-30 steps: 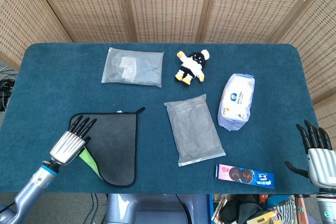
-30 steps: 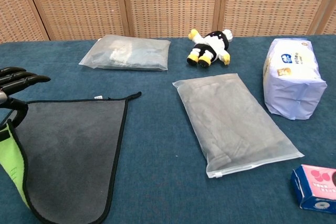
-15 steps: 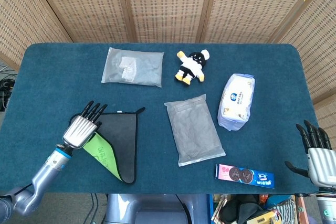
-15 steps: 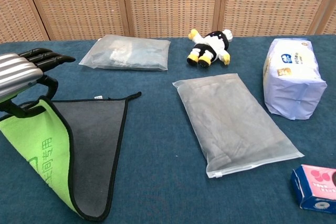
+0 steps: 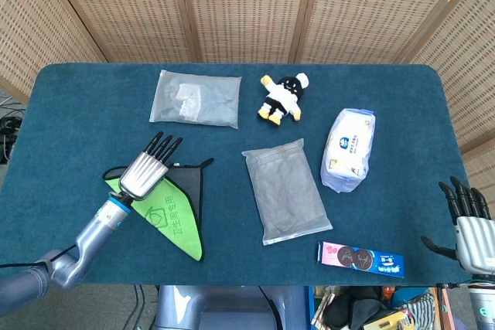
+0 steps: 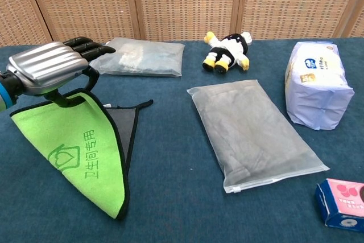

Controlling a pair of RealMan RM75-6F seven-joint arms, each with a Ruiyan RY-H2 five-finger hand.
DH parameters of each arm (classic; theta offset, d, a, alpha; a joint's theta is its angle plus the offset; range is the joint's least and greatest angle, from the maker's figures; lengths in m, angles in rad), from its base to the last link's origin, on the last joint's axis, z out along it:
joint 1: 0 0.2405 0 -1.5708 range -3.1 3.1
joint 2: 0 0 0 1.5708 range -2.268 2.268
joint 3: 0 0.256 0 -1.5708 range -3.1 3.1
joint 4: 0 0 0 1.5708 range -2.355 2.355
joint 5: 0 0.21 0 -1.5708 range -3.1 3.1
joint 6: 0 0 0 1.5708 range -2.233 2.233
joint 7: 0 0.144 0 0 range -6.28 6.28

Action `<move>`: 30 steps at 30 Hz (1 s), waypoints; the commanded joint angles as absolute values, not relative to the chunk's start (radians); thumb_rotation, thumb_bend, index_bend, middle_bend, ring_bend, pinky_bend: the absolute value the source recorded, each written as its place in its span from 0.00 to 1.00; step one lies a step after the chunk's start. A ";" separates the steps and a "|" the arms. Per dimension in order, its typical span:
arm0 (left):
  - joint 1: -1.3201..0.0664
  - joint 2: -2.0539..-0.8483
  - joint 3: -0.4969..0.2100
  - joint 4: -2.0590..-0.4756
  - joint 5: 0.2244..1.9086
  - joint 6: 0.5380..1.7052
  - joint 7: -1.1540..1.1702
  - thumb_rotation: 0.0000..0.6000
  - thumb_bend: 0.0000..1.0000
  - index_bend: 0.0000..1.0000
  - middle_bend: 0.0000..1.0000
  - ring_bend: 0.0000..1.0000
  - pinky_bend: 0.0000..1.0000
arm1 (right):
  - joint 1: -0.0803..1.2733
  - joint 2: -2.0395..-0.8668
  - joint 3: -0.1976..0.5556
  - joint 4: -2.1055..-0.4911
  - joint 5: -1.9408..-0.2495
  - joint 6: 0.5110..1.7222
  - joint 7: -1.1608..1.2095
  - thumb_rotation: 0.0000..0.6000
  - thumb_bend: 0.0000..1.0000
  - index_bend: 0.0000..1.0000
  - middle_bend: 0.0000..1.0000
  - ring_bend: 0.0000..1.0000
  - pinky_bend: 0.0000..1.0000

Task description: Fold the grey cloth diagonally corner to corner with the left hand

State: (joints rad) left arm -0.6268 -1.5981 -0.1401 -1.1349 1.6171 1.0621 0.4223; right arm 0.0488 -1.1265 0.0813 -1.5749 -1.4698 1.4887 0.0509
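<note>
Left hand [image 5: 145, 173] [image 6: 48, 70] is gripping the cloth's [image 5: 172, 212] [image 6: 85, 149] corner at lower left of the frame, green underside facing up over the grey. Right hand [image 5: 468, 222] is hanging spread and holding nothing at lower right.

Right hand [image 5: 469, 226] cut off at head view's corner, missing from chest view; biscuit box [image 6: 343, 204] cropped there; cloth [image 6: 85, 146] grip hidden under left hand [image 6: 48, 68].

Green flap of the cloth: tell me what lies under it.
Under the green flap a grey layer of the same cloth shows along its right edge. The left hand holds its corner; everything else beneath is covered.
</note>
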 commanded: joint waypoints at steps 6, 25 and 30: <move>-0.678 -1.636 -0.151 -1.110 1.597 1.020 0.452 1.00 0.36 0.60 0.00 0.00 0.00 | 0.053 -1.126 0.084 -1.563 -1.460 1.477 0.068 1.00 0.00 0.00 0.00 0.00 0.00; -0.670 -1.707 -0.181 -1.045 1.449 1.022 0.613 1.00 0.36 0.00 0.00 0.00 0.00 | 0.049 -1.129 0.084 -1.566 -1.474 1.495 0.068 1.00 0.00 0.00 0.00 0.00 0.00; -0.649 -1.698 -0.196 -1.086 1.427 1.070 0.583 1.00 0.36 0.00 0.00 0.00 0.00 | 0.048 -1.127 0.084 -1.566 -1.471 1.495 0.064 1.00 0.00 0.00 0.00 0.00 0.00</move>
